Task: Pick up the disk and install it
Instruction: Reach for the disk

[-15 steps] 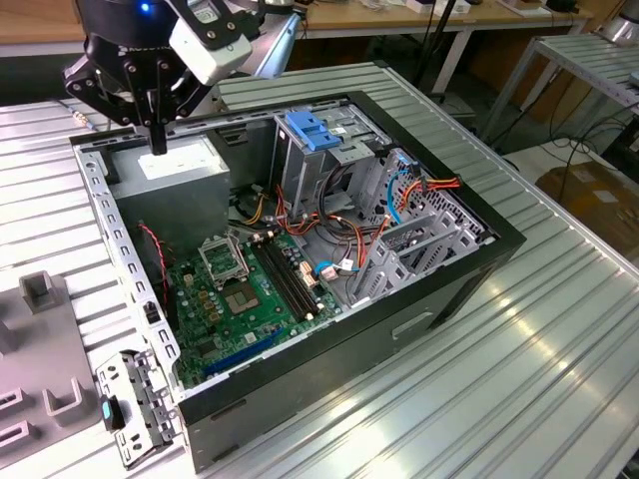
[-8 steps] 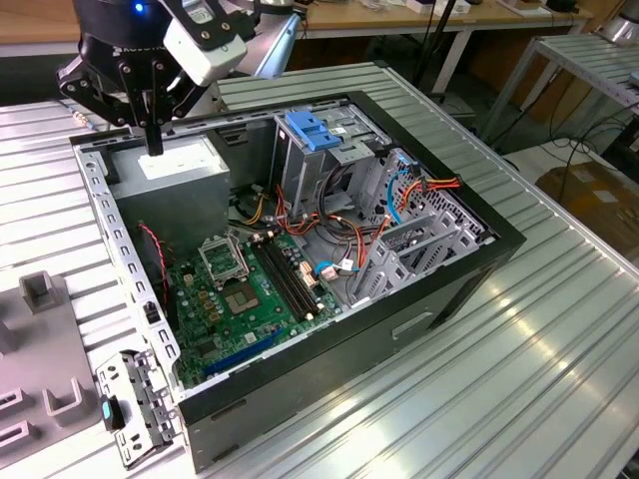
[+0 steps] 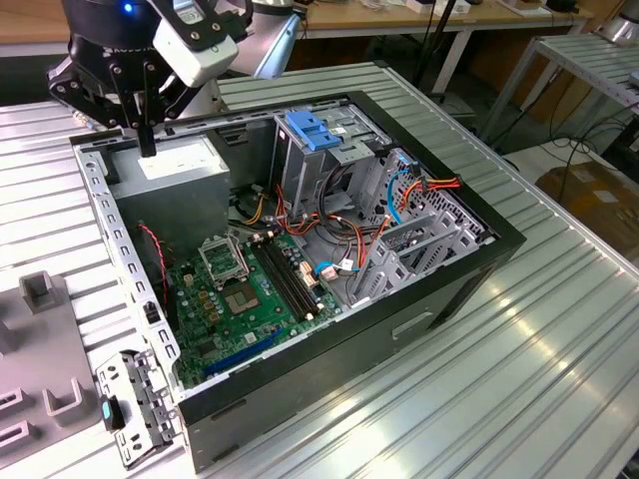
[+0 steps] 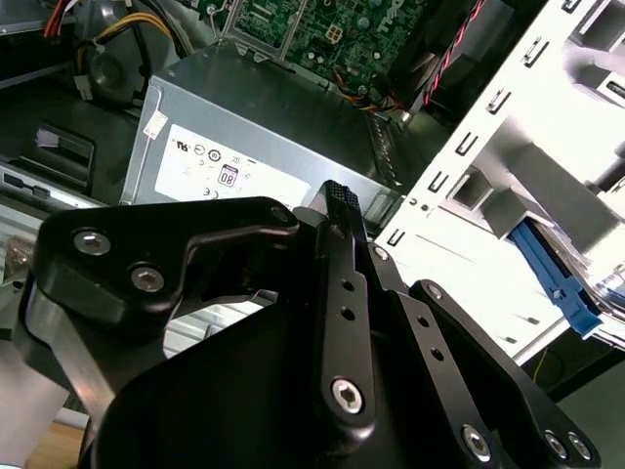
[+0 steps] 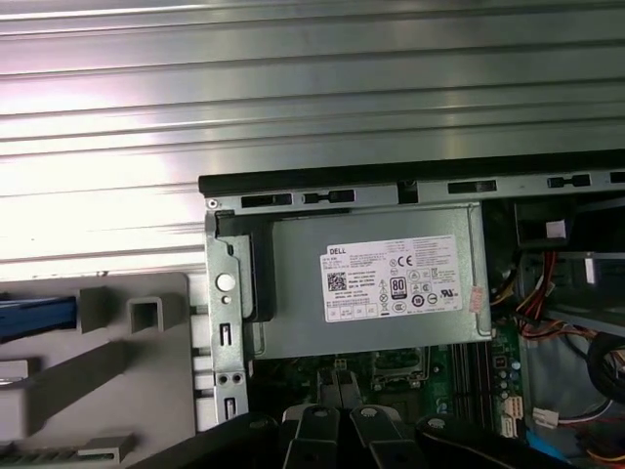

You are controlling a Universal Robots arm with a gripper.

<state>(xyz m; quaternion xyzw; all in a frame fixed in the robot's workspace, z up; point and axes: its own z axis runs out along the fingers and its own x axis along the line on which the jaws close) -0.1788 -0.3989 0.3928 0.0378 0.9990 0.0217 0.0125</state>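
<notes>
In the first wrist view the disk point(image 5: 34, 316) is cut by the frame's edge, so that little more than one blue plastic rail shows. The rail lies flat and level on a grey holder point(image 5: 146, 391), outside the case point(image 5: 322, 181) and close beside it. In the second wrist view the disk point(image 4: 553, 280) again sits at the frame's edge, its blue rail running slantwise with a notched end against bright pale metal. Its body and label are too cut off to make out.
</notes>
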